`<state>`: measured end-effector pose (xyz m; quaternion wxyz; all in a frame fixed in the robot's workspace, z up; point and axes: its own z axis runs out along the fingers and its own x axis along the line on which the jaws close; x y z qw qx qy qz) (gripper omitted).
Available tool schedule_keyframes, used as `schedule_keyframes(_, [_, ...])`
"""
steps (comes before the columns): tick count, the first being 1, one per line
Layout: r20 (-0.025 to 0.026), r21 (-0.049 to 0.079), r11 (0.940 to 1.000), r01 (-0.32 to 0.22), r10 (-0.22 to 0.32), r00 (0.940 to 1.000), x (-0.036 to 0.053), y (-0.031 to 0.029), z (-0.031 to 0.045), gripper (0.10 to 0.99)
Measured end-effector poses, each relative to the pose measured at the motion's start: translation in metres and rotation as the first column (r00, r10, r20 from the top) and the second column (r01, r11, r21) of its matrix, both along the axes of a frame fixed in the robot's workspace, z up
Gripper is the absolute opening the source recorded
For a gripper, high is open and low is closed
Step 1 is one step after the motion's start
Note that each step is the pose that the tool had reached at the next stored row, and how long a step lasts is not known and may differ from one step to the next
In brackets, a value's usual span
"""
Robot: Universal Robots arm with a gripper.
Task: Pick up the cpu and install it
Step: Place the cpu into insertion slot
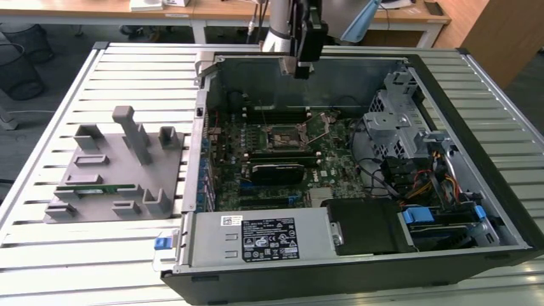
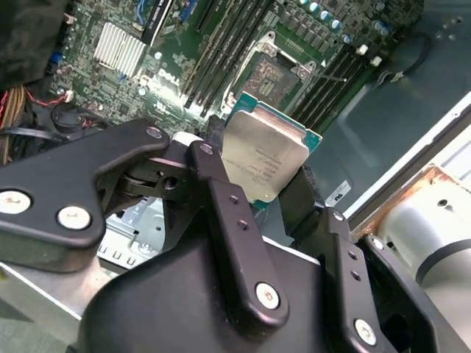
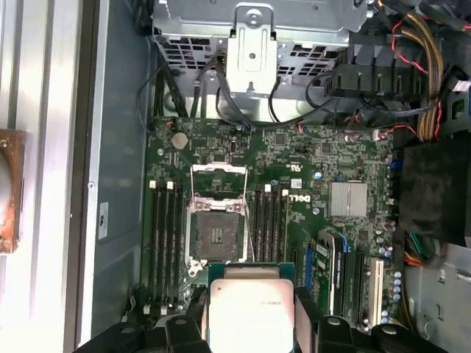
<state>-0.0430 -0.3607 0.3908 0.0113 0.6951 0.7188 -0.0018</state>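
A: One cpu [image 2: 265, 154], then—where was it?
B: Clamped in the gripper [image 2: 259, 184], held over the open computer case [image 1: 357, 78], near the bare socket [image 3: 215, 234] but apart from it.
A: So which step?
B: The carry, I judged—pickup done, cpu not yet seated. Seating would call for it square and level over that socket.

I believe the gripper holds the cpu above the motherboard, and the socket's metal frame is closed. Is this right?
Not quite: the socket's metal frame is open, lifted off the bare socket, as the first wrist view shows. The rest is right: the gripper holds the cpu above the motherboard.
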Motion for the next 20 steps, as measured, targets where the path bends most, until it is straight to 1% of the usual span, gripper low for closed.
schedule_keyframes(5, [-0.0001,0.000,1.0000,0.000,0.000,1.0000,0.0000,0.0001,-0.0088,0.541])
schedule_keyframes(7, [-0.0026,-0.002,1.0000,0.000,0.000,1.0000,0.0000,0.0002,-0.0115,0.541])
schedule_keyframes(11, [-0.0032,-0.002,1.0000,0.000,0.000,1.0000,0.0000,0.0002,-0.0172,0.541])
schedule_keyframes(14, [-0.0040,-0.002,1.0000,-0.002,0.002,1.0000,0.0000,0.0002,-0.0198,0.541])
schedule_keyframes(16, [-0.0048,-0.004,0.9999,-0.014,0.014,0.9999,0.0000,0.0002,-0.0208,0.541])
schedule_keyframes(20, [-0.0047,-0.004,0.9979,-0.064,0.064,0.9979,0.0000,0.0002,-0.0236,0.541])
